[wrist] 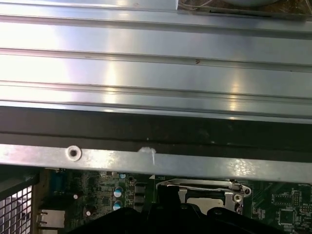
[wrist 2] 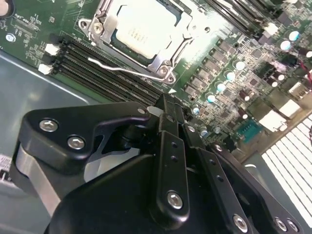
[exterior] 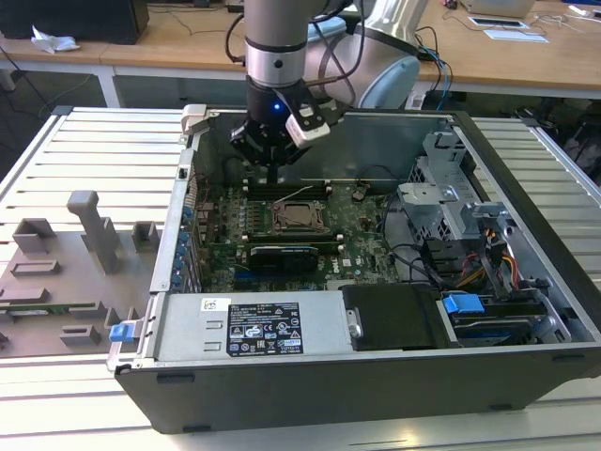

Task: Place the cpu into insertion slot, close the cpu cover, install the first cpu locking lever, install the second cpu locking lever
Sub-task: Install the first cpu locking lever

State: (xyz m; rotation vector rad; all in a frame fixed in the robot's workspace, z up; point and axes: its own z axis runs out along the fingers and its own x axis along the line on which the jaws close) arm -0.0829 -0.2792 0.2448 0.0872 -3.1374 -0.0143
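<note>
- Silver-grey cpu (wrist 2: 139, 30) sits in the insertion slot (wrist 2: 165, 70), cpu cover (wrist 2: 108, 22) down: second wrist view.
- Gripper (exterior: 272, 174), jaws together and empty, upper centre of exterior view.
- Case rail (wrist: 156, 158) fronts the slot, first wrist view.

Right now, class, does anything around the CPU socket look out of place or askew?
Yes: one locking lever looks unlatched. In the second wrist view its thin wire arm splays from the insertion slot out across the memory slots; in the exterior view it angles upward.
</note>
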